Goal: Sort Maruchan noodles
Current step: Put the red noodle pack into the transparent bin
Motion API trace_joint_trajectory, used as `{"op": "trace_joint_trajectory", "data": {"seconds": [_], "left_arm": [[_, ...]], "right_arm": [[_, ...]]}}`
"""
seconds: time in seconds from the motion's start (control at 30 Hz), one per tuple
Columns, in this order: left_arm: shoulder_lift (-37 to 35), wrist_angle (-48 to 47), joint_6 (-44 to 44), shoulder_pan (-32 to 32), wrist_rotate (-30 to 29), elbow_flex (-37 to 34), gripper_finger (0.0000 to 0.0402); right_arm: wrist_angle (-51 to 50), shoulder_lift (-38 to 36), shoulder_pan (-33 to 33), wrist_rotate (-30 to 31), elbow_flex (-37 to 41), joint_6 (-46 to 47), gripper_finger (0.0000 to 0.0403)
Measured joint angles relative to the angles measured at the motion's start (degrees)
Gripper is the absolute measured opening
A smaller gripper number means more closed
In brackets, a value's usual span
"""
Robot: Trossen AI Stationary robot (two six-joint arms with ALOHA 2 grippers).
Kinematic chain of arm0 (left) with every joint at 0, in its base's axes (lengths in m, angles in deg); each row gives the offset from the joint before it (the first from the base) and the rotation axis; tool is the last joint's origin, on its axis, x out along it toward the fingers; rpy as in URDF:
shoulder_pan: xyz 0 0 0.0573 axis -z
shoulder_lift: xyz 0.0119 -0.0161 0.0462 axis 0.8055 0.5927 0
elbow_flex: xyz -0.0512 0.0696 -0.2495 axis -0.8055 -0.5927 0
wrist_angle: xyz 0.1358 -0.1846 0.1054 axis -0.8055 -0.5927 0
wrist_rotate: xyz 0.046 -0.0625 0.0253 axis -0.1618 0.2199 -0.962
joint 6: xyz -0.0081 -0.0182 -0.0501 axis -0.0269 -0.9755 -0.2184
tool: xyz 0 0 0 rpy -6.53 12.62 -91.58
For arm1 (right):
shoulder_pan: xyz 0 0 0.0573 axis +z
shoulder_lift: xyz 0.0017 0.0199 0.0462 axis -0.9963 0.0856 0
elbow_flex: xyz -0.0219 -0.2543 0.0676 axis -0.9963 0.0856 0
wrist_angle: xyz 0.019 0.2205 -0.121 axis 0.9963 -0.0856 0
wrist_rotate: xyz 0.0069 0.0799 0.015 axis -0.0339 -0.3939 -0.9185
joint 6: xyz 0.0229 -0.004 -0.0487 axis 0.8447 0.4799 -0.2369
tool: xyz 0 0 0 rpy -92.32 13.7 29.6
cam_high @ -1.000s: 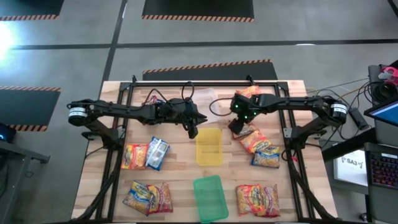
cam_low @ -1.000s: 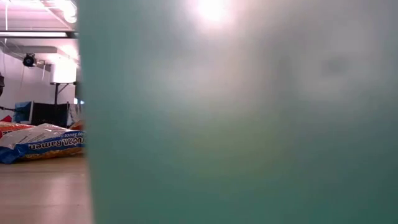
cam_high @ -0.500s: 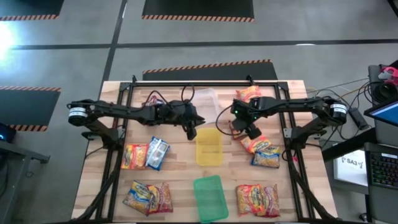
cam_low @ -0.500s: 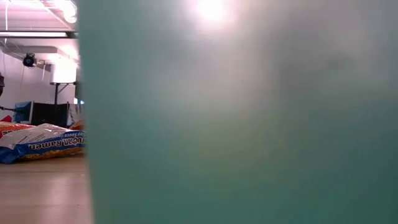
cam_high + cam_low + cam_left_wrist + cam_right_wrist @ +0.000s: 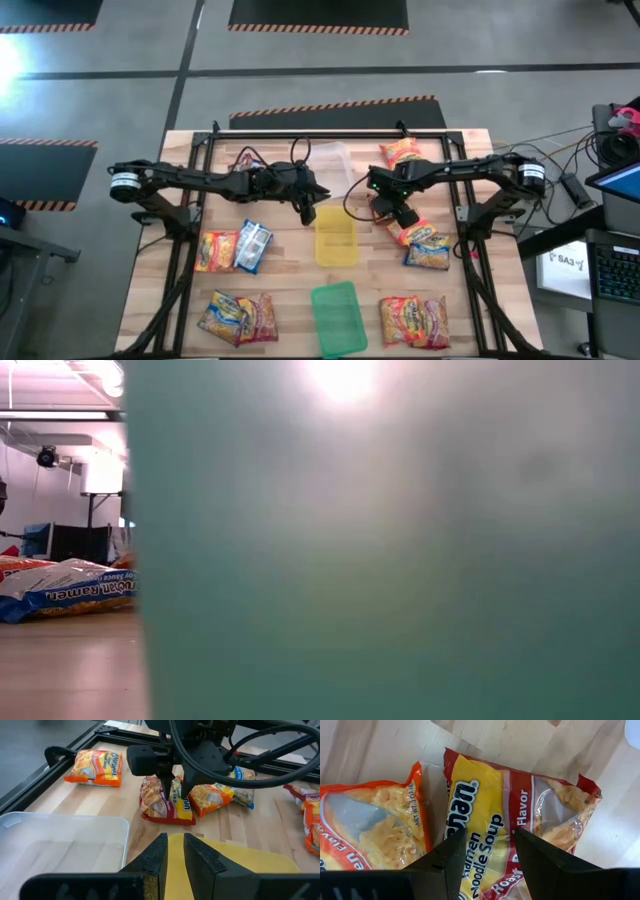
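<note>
I'm closing the right gripper (image 5: 172, 782), fingers partway apart, around a red noodle packet (image 5: 505, 820) just right of the yellow tray; left gripper (image 5: 175, 851) is hanging narrow.

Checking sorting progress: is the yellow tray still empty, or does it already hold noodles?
Empty. In the high view the yellow tray shows only its bare yellow floor; the noodle packets lie on the wood around it.

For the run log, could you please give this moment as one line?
right tool: astride red noodle packet, jaws apart | left tool: above yellow tray, holding nothing | green tray: no packets
</note>
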Motion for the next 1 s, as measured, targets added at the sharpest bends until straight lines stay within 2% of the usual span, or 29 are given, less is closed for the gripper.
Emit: {"op": "trace_joint_trajectory", "data": {"seconds": [0.17, 0.33, 0.5, 0.83, 1.0], "left_arm": [[0.00, -0.03, 0.00, 0.02, 0.00, 0.00, 0.0045], [0.00, -0.05, 0.21, 0.00, 0.00, 0.00, 0.0045], [0.00, 0.13, 0.37, 0.00, 0.00, 0.00, 0.0045], [0.00, 0.85, 0.30, 0.00, 0.00, 0.00, 0.0045], [0.00, 0.83, 0.22, 0.01, 0.00, 0.00, 0.0045]], "right_arm": [[0.56, 2.46, 0.00, 0.18, -0.16, 4.56, 0.0159], [0.94, 2.75, 0.00, 0.16, -0.15, 15.64, 0.0157], [1.18, 1.72, -0.02, 0.18, -1.00, 31.14, 0.0155], [2.26, 2.71, -2.25, -0.02, -2.61, 68.51, 0.0157], [2.42, 2.24, -4.78, -0.05, -2.61, 71.46, 0.0157]]}}
